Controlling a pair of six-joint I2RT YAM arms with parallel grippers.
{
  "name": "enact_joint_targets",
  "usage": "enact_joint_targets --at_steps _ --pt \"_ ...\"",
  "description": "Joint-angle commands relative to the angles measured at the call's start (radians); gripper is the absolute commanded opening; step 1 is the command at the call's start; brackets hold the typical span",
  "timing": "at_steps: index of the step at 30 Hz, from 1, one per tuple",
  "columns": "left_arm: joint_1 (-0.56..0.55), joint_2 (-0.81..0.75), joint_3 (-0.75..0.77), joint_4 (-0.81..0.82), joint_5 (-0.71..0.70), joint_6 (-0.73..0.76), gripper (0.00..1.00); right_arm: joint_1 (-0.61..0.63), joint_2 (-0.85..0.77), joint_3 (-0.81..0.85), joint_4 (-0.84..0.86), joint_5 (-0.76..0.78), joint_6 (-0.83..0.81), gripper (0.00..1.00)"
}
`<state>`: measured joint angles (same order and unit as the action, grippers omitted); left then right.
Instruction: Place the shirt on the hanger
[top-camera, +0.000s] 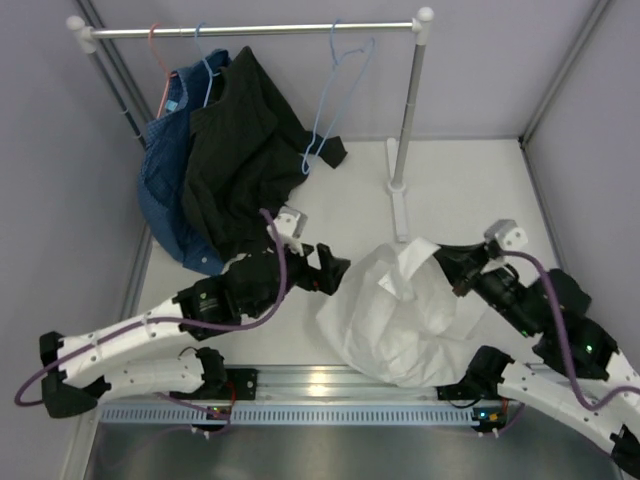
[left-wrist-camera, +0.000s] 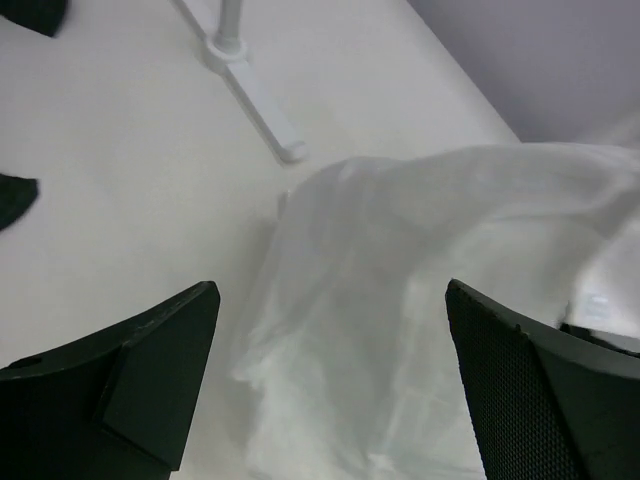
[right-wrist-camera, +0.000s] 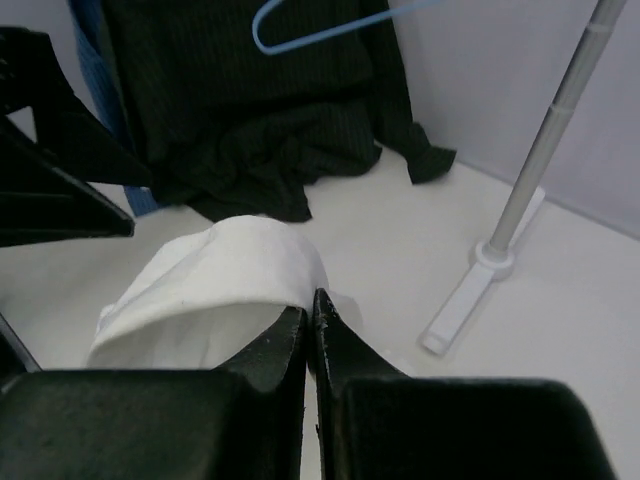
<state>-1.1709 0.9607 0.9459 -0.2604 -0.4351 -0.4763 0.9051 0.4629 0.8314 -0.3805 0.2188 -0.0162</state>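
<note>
Over the table (top-camera: 350, 200), seen from above, the shirt (top-camera: 400, 320) lies in a crumpled heap toward the near edge, right of centre, between the two grippers. The left gripper (top-camera: 338, 272) stands just beside its left side, jaws wide and empty. The right gripper (top-camera: 450, 268) sits at a raised fold on its far right side. The hanger (top-camera: 346, 100) hangs bare on the rail (top-camera: 260, 30) along the far edge, well apart from the shirt and next to a black garment (top-camera: 240, 160). I judge the task barely begun: one fold is taken, lifting has begun, and opening out and threading onto the hanger are left.

From the left wrist, the left gripper (left-wrist-camera: 325, 300) is spread wide above the shirt (left-wrist-camera: 400, 300), touching nothing that shows.

From the right wrist, the right gripper (right-wrist-camera: 310, 300) is pressed closed against a fold of the shirt (right-wrist-camera: 220, 270), apparently nipping it. The fingers hide the pinch itself. The hanger (right-wrist-camera: 330, 33) is cut off at the top. No view shows the collar or sleeves.
</note>
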Motion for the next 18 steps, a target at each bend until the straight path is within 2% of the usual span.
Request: enact_joint_targets --at_steps 1,3,5,6,7,9,10,12,15,17,18 --pt "0.057 -0.083 -0.056 0.065 -0.108 0.019 0.98 -0.009 -0.124 0.041 -0.047 -0.093 -0.008 0.0" --pt "0.152 -0.033 -0.039 0.088 0.002 0.038 0.98 -0.009 -0.189 0.049 -0.078 -0.226 -0.033 0.0" --pt "0.227 0.024 -0.016 0.102 0.215 0.05 0.98 -0.009 -0.222 0.054 -0.099 -0.312 -0.056 0.0" --pt "0.322 0.076 -0.013 0.128 0.328 0.057 0.98 -0.008 -0.234 0.058 -0.11 -0.353 -0.06 0.0" --pt "0.371 0.101 -0.03 0.23 0.66 0.067 0.98 -0.008 -0.234 0.064 -0.123 -0.366 -0.065 0.0" --pt "0.439 0.154 -0.059 0.355 0.943 0.108 0.98 -0.008 -0.222 0.092 -0.171 -0.393 -0.079 0.0" --pt "0.439 0.208 -0.073 0.396 1.114 0.128 0.98 -0.008 -0.218 0.106 -0.19 -0.409 -0.085 0.0" --pt "0.439 0.274 -0.065 0.434 1.226 0.177 0.98 -0.008 -0.202 0.143 -0.218 -0.436 -0.091 0.0" --pt "0.439 0.387 -0.068 0.45 1.288 0.18 0.98 -0.008 -0.196 0.178 -0.242 -0.406 -0.093 0.0" --pt "0.438 0.46 -0.102 0.518 1.356 0.11 0.98 -0.008 -0.194 0.192 -0.25 -0.392 -0.096 0.0" --pt "0.433 0.486 -0.116 0.627 1.389 0.066 0.98 -0.008 -0.185 0.193 -0.254 -0.391 -0.096 0.0"
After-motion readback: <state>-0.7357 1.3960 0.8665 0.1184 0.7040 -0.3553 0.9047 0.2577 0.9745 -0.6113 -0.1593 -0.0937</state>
